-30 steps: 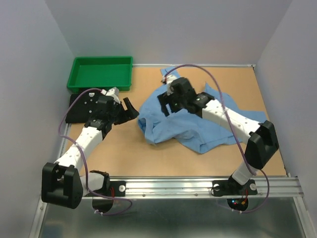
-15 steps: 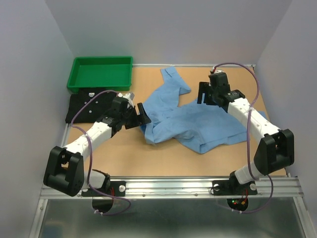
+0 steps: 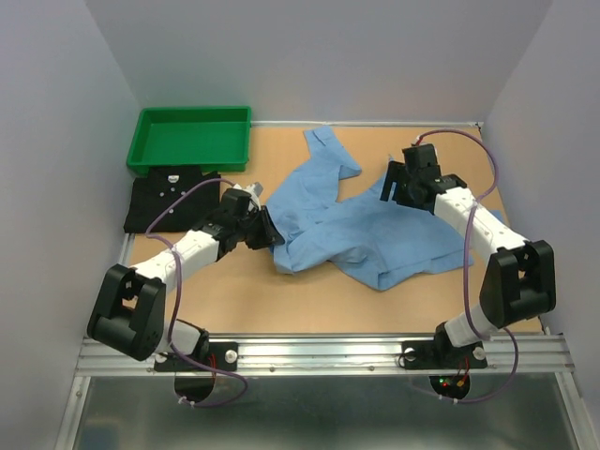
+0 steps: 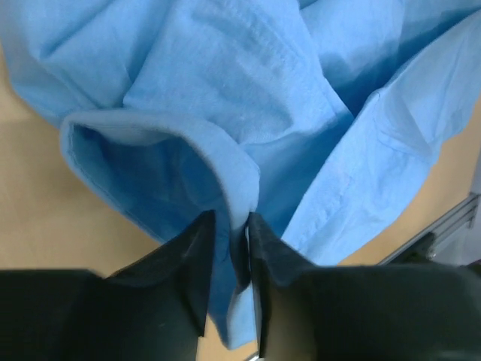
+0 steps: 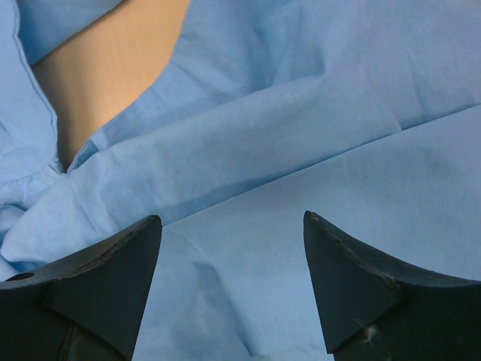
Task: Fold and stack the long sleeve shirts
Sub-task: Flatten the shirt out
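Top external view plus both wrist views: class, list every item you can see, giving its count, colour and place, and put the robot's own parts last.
light blue shirt: 1, light blue, spread and rumpled across the middle of the table
black shirt: 1, black with white buttons, folded flat at the left, just in front of the tray
green tray: 1, green, far left corner
table: 1, tan wood, under everything
left arm: 1, white and black, reaching to the blue shirt's left edge
right arm: 1, white and black, over the shirt's right side
left gripper: 1, black, shut on a fold of the light blue shirt
right gripper: 1, black, open above the light blue shirt
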Motion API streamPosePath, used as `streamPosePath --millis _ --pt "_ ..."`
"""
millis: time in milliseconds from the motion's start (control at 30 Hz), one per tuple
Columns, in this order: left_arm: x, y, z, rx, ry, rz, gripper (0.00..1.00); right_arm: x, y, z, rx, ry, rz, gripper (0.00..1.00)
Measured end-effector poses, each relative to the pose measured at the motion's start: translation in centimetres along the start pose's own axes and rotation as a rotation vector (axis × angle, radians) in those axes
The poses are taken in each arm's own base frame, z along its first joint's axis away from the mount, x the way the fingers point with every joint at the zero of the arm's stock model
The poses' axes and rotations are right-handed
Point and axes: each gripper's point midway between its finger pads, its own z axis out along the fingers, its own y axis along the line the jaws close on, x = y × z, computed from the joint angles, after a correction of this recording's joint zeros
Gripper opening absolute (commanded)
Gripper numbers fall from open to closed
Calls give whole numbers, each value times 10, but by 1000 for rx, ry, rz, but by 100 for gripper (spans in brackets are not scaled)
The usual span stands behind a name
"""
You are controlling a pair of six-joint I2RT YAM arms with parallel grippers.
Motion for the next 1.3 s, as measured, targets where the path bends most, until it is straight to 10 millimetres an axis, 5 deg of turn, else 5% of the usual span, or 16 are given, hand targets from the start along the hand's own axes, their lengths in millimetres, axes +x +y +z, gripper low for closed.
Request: streamPosePath --millis 67,633,900,967,1100,1300 --pt "7 5 1 -8 17 -15 0 3 -3 3 9 9 10 81" --pt "34 68 -21 -176 33 -16 0 5 -44 41 102 47 151 80" --pt "33 72 -21 -191 30 1 0 28 -46 85 111 113 198 66" --pt "31 74 -20 -202 28 1 0 37 -48 100 116 138 215 56" --pt "15 79 -11 -245 22 1 0 23 -56 117 120 114 267 52" --pt "-47 67 28 -258 -13 43 0 -19 -86 146 142 39 368 53"
